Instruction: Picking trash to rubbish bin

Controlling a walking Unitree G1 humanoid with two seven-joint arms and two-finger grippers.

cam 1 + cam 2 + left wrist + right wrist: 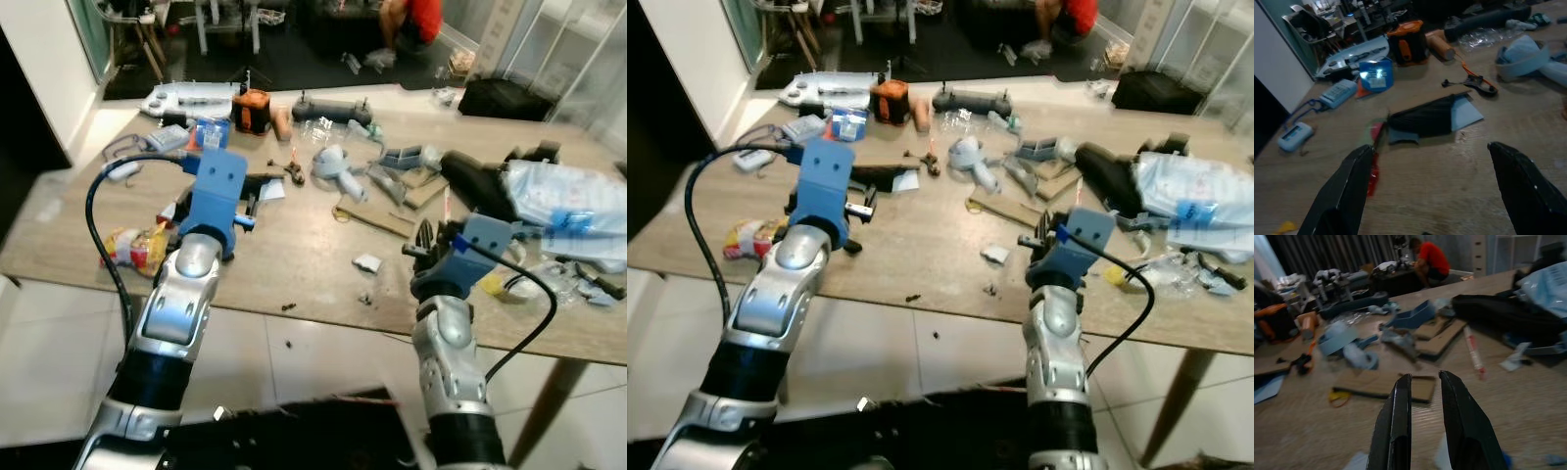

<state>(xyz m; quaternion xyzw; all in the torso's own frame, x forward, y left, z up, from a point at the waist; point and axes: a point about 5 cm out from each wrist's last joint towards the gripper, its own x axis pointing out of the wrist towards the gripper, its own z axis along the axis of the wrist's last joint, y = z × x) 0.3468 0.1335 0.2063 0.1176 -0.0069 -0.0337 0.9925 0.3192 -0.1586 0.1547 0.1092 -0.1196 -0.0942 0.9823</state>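
Cluttered wooden desk (294, 255), left gripper (1435, 196) spread wide above a black-and-blue packet (1432, 116), right gripper (1425, 426) nearly clenched, empty, white paper scrap (367, 262) nearby, no writing legible.

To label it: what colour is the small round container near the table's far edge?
Blue container, with a paler label; clearest in the left wrist view.

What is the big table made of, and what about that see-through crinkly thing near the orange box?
The table looks like pale wood or a wood-look laminate with a matte finish: faint grain lines run along it. The see-through crinkly thing looks like thin clear plastic wrap: it shines, wrinkles, and shows the tabletop through it. The orange box beside it seems hard plastic, orange with black parts, though that is a guess.
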